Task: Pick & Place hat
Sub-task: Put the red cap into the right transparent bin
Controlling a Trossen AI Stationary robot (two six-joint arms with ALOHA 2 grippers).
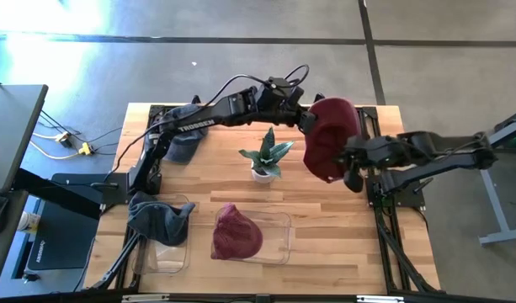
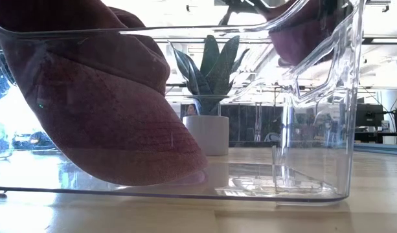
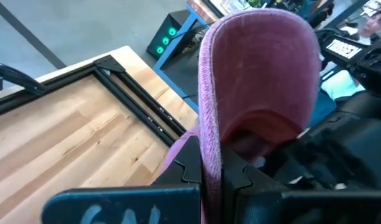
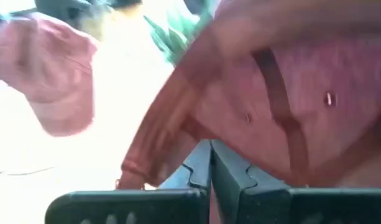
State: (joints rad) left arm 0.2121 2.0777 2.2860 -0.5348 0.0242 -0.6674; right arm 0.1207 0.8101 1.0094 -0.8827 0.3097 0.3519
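A maroon hat (image 1: 329, 135) hangs in the air over the table's far right part, with my left gripper (image 1: 308, 122) shut on it. My right gripper (image 1: 352, 172) is shut beside the hat's near right edge; in the right wrist view its fingers (image 4: 210, 168) lie together right under the hat's inside (image 4: 289, 106). A second maroon hat (image 1: 236, 234) lies in a clear bin (image 1: 279, 244) at the near middle, its brim against the bin's floor (image 2: 107, 97). My left gripper pinches the hat's stitched rim (image 3: 209, 146) between its two fingers, the edge running straight up out of them. The fingers come from the table's left, slanting a little down. The hat is lifted clear of the table and hangs beside the gripper. Whether my right gripper touches the hat, I cannot tell.
A potted plant (image 1: 264, 160) stands at the table's middle, just left of the held hat. A grey hat (image 1: 161, 220) lies in a second clear bin at the near left, and another grey hat (image 1: 186, 145) lies at the far left.
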